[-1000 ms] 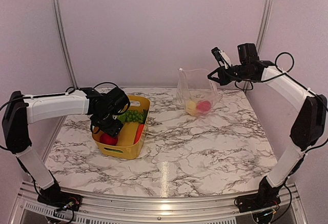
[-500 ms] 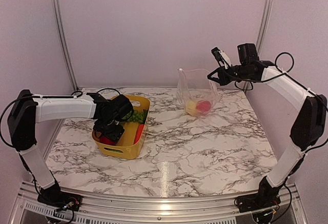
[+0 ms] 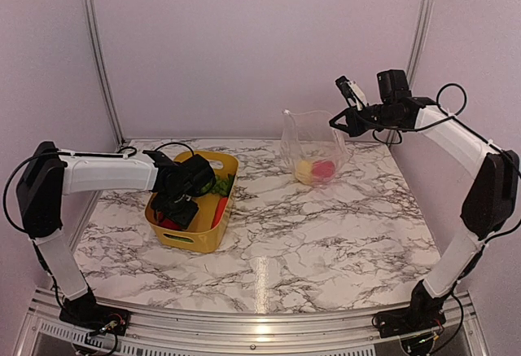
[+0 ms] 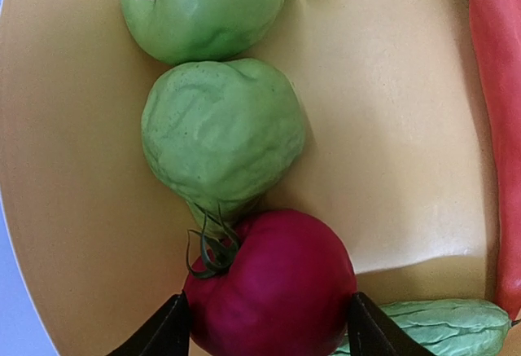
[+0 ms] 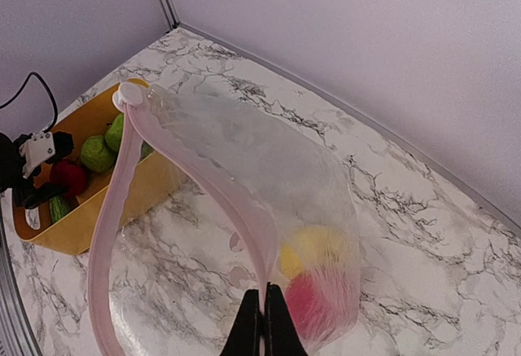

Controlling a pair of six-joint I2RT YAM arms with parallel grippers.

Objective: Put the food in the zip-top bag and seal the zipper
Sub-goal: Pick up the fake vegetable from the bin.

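— Left wrist view: the left gripper (image 4: 267, 336) is spread wide, one finger on each side of the red tomato (image 4: 273, 287) in the yellow bin (image 4: 391, 128).
— And the right gripper (image 5: 263, 317)?
— Pinched tight on the pink zipper (image 5: 203, 185). It holds the zip-top bag (image 5: 269, 160) upright on the marble table (image 5: 423, 234), with yellow and red food (image 5: 313, 246) inside.

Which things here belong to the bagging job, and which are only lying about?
Job: clear crinkly plastic zip-top bag, its pale pink zipper strip, round red plastic tomato, lumpy green plastic fruit, smooth green plastic apple, long red plastic pepper, ridged green plastic cucumber.
Only there: yellow rectangular plastic bin holding the food, marble-patterned table.
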